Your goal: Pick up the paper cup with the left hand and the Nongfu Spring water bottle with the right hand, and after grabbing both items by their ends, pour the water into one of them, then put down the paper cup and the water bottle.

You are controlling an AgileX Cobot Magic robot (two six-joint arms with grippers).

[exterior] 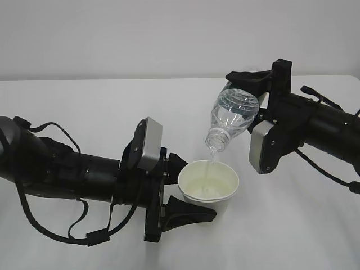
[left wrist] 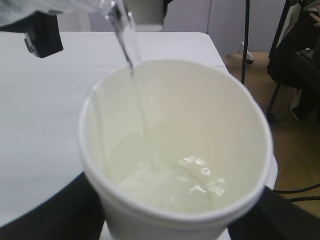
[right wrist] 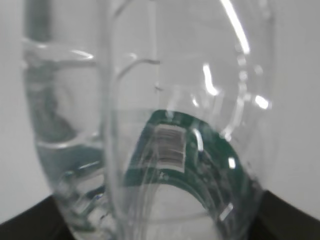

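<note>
My left gripper (exterior: 198, 187) is shut on the white paper cup (exterior: 208, 185), a black finger on each side, holding it upright just above the table. In the left wrist view the cup (left wrist: 200, 100) fills the frame with water (left wrist: 170, 180) pooled in its bottom. My right gripper (exterior: 244, 95) is shut on the base end of the Nongfu Spring water bottle (exterior: 232, 115), which is tilted neck-down over the cup. A thin stream of water (exterior: 211, 159) falls from the neck into the cup. The right wrist view shows the bottle (right wrist: 165, 75) close up, with its green label (right wrist: 210, 160).
Both arms hover over a white table (exterior: 84, 112) with a plain wall behind. In the left wrist view the table's far edge (left wrist: 212, 45) gives way to a wooden floor with black chair legs (left wrist: 280, 75) and cables.
</note>
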